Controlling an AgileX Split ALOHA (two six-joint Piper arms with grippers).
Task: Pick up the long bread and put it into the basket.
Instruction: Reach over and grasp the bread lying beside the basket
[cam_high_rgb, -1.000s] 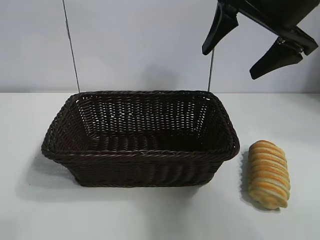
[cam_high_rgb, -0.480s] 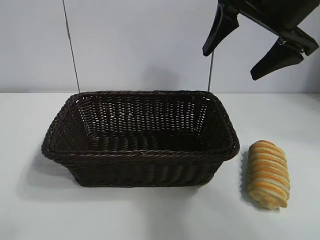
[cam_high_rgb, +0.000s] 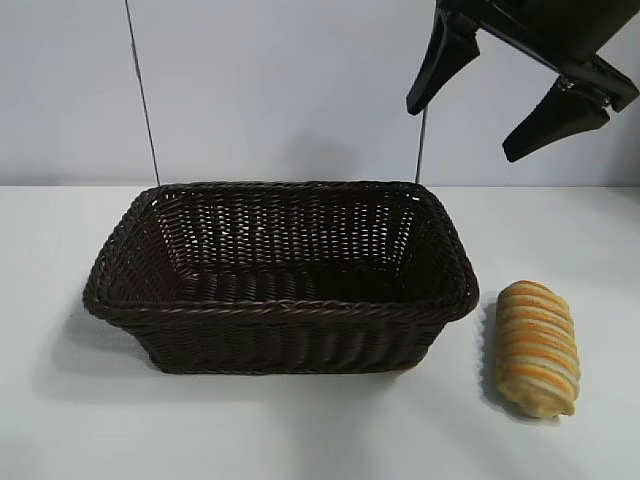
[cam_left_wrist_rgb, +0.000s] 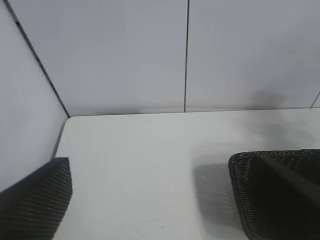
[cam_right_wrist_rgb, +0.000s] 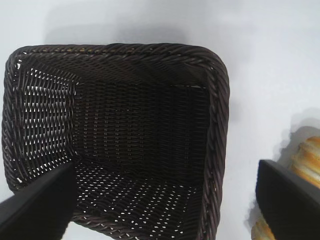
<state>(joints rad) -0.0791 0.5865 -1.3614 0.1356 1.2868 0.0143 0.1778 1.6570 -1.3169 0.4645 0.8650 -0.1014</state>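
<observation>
The long bread (cam_high_rgb: 537, 348) lies on the white tabletop (cam_high_rgb: 300, 430), just to the right of the basket (cam_high_rgb: 280, 305) as the exterior view shows it, close to the basket's right wall but apart from it. The loaf is oblong and golden-yellow, its crosswise ridges striped orange and pale cream, and its long axis runs roughly toward the camera. Nothing touches it.

The basket, a dark brown woven wicker rectangle with flaring sides and a braided rim, stands upright near the middle of the tabletop with nothing inside it.

The right tool (cam_high_rgb: 497, 105) hangs high in the exterior view's upper right, above and behind the basket's right end and well clear of both basket and bread. Its two black fingers are spread wide and carry nothing. In the right wrist view the same fingers frame the scene, with the basket (cam_right_wrist_rgb: 120, 135) below and a sliver of the long bread (cam_right_wrist_rgb: 305, 160) beside one finger.

The left tool is out of the exterior view; in the left wrist view both fingers show at the picture's sides, with a corner of the basket (cam_left_wrist_rgb: 275, 195) farther off. Its fingers stand wide apart and hold nothing.
</observation>
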